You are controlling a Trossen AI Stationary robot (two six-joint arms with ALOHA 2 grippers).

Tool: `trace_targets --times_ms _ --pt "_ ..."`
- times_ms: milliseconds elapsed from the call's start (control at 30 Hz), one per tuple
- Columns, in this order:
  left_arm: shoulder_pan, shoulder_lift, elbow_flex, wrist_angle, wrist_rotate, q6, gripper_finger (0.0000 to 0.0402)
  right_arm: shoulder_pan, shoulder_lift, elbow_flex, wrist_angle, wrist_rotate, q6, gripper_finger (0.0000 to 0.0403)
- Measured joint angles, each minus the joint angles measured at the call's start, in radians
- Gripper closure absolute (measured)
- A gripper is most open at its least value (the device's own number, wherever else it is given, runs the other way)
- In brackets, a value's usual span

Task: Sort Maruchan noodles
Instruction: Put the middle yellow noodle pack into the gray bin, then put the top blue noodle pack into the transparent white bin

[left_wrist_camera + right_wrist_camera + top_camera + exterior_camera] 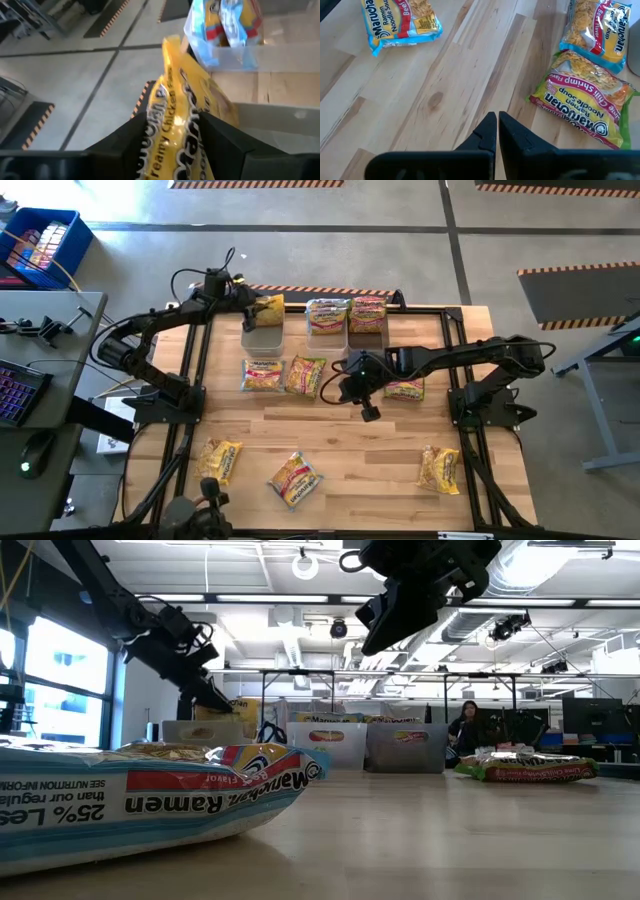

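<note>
Left hand [256, 310]: hovering over the leftmost clear plastic bin [262, 337] at the surface's far edge, fingers [220, 137] standing either side of a yellow crinkly ramen packet [187, 127]; apparently closing, though the grip is hard to judge.
Right hand [366, 402]: hanging over mid-surface, fingers pressed together, carrying nothing.
Lime-and-pink shrimp ramen packet [585, 102]: lying flat just beside the right hand.
Other packets: several sitting in the middle clear bin [326, 330] and dark bin [367, 337], others lying scattered on the wooden surface [350, 445].
</note>
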Motion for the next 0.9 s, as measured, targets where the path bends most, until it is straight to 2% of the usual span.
trace_targets --times_ms 200,500,633,733,833,900 --pt "-0.007 -0.046 0.0 -0.009 0.002 -0.001 0.0244 0.0 0.0 0.0 -0.013 -0.003 0.025 0.0403" --pt "-0.054 -0.053 0.0 -0.036 -0.019 0.0 0.0287 0.0 0.0 0.0 -0.028 -0.011 0.03 0.0403" --pt "-0.109 -0.064 0.0 -0.045 -0.037 -0.016 0.0312 0.0 -0.003 0.0 -0.072 -0.003 0.045 0.0403" --pt "-0.17 -0.109 0.0 -0.068 -0.036 -0.044 0.0335 0.0 -0.023 0.0 -0.176 0.056 0.05 0.0403" --pt "-0.235 -0.166 0.0 -0.152 -0.036 -0.056 0.0361 0.0 -0.045 0.0 -0.253 0.117 0.077 0.0403" --pt "-0.275 -0.203 0.0 -0.22 -0.036 -0.057 0.0379 -0.001 -0.051 -0.018 -0.239 0.118 0.074 0.0403"
